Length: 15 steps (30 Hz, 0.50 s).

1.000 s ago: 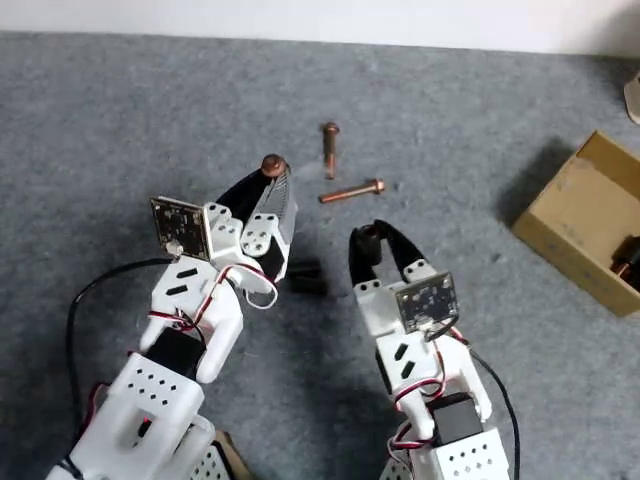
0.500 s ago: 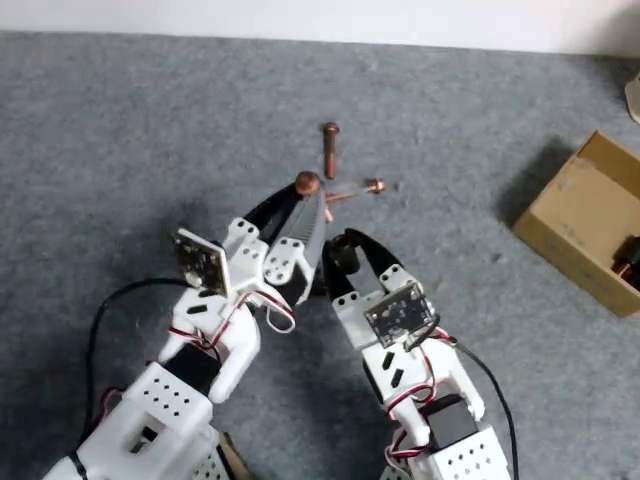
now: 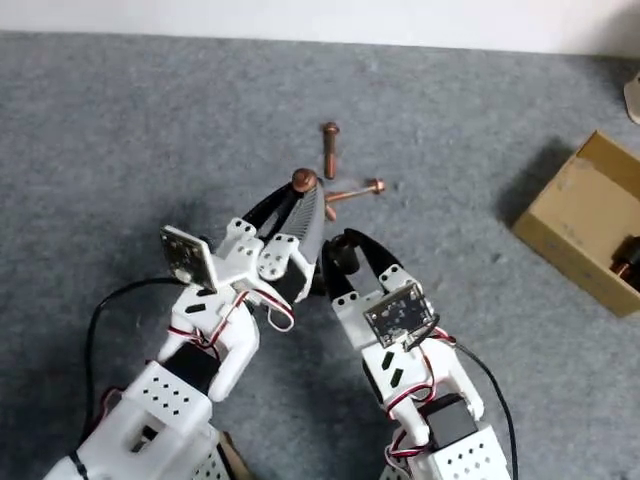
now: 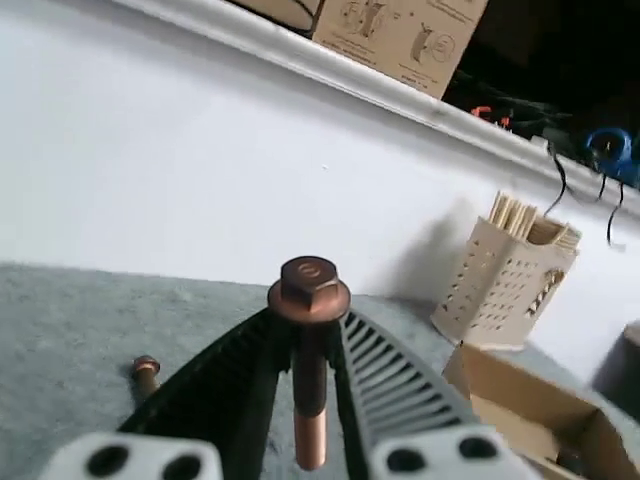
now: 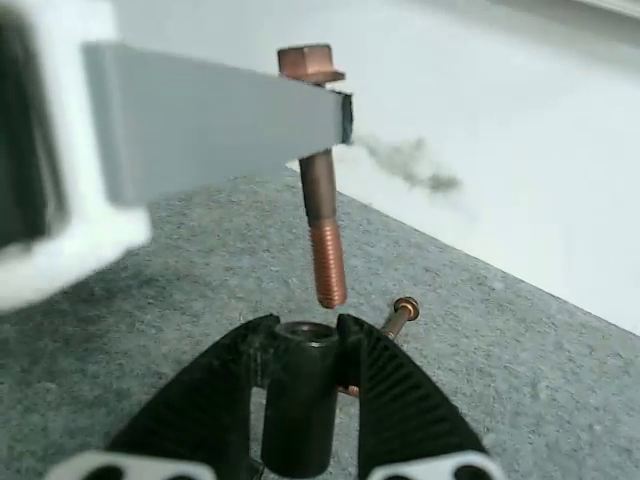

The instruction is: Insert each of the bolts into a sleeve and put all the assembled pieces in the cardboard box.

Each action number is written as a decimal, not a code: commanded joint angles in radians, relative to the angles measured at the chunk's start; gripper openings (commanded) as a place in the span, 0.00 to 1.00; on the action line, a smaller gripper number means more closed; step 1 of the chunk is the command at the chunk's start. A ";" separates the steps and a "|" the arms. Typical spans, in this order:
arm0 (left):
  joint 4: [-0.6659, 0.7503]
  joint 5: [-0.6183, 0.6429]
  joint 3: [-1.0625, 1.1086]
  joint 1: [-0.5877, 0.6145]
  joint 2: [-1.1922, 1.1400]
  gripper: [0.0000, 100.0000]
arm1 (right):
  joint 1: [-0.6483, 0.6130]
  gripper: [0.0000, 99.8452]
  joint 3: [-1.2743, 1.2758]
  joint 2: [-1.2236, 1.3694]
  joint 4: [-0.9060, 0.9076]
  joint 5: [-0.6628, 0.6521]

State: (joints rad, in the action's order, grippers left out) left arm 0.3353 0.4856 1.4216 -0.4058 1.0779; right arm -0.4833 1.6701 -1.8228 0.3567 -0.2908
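We had the left gripper (image 4: 310, 325) clamped on a bolt (image 5: 322, 230), head up, its tip just above the sleeve (image 5: 298, 420) that the right gripper (image 5: 302, 335) pinched upright, lined up for a straight drop; the box (image 3: 570, 225) sat well apart.

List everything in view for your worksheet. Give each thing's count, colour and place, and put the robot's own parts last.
held bolt: one, copper, upright in the left gripper, tip just above the sleeve, not yet in
loose bolts: two, copper, lying on the carpet beyond the grippers
sleeves: at least two, black, one upright in the right gripper, the rest on the carpet between the grippers
cardboard box: one, brown, far right on the table; something dark inside, too small to tell
carpet: one, grey, covering the table
perforated holder: one, beige, against the white wall beyond the box
left gripper: one, black and grey fingers, mid-table
right gripper: one, black fingers, beside the left gripper
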 commanded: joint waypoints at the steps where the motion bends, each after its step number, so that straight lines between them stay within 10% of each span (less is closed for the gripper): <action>1: -0.143 0.120 -0.153 0.085 0.015 0.01 | -0.004 0.00 0.068 -0.013 -0.031 -0.015; 15: -0.371 0.229 -0.271 0.054 0.015 0.01 | -0.004 0.00 0.088 -0.013 -0.051 -0.018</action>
State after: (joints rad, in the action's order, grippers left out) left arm -0.0330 0.7050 1.2313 -0.2923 1.0779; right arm -0.4833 1.6701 -1.8228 0.3521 -0.2923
